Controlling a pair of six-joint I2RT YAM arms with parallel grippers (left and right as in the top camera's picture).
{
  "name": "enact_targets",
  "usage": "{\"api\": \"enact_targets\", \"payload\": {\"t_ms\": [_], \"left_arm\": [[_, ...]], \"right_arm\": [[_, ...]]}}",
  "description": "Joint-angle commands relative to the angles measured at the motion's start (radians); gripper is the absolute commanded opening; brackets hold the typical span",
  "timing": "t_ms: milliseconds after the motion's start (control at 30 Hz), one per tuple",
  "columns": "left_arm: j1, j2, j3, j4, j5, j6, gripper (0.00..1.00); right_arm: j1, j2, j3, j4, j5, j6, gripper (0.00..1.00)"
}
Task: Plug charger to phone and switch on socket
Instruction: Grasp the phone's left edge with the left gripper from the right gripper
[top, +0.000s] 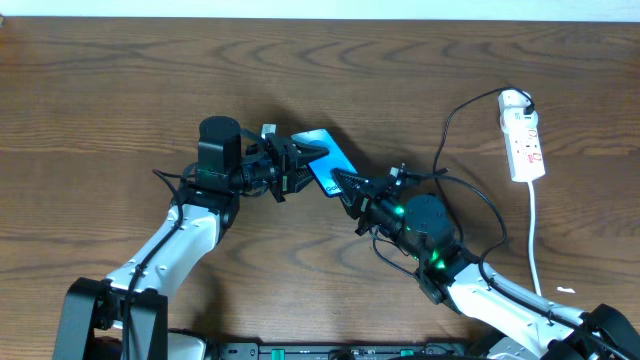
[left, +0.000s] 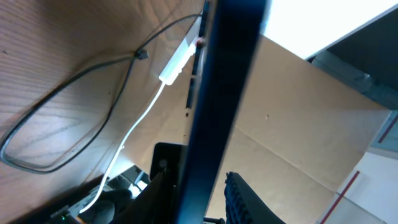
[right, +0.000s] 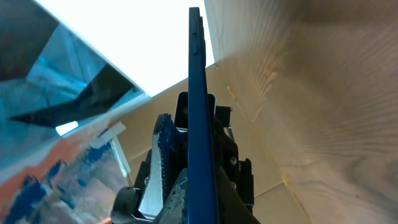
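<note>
Phone is held flat above the middle of the table, pinched in the right gripper. The left gripper straddles its other end at a narrow gap, though I cannot tell if it grips. One hold should be made firm with the port end free, then the charger brought in from near the right edge.

I see a light blue screen on the phone, its edge dark blue. The socket is white with red markings, its cord white. The charger is black, its plug head white. My counter is dark brown, wood-grained.
</note>
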Motion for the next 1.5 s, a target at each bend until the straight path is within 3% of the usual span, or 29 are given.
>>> {"api": "enact_targets", "payload": {"t_ms": [0,167,400,667,1000,1133,1467], "left_arm": [[-0.011,-0.005,0.009,0.009,0.029,-0.013,0.28],[-0.015,-0.005,0.009,0.009,0.029,-0.013,0.27],[-0.04,-0.005,0.009,0.009,0.024,-0.013,0.08],[-0.039,-0.005,0.009,0.009,0.017,-0.013,0.08],[-0.039,-0.005,0.009,0.009,-0.048,0.022,0.07],[-0.035,-0.005,0.009,0.009,-0.081,0.052,0.07],[-0.008,-0.005,0.009,0.006,-0.09,0.272,0.07]], "right_arm": [[0.01,0.001,0.008,0.016,-0.003,-0.082,0.01],[0.01,0.001,0.008,0.018,-0.003,-0.085,0.01],[0.01,0.001,0.008,0.017,-0.003,-0.085,0.01],[0.01,0.001,0.008,0.017,-0.009,-0.084,0.01],[0.01,0.001,0.008,0.013,-0.061,-0.085,0.17],[0.01,0.001,0.008,-0.001,-0.097,-0.085,0.31],[0.009,0.0,0.008,-0.02,-0.142,-0.148,0.4]]}}
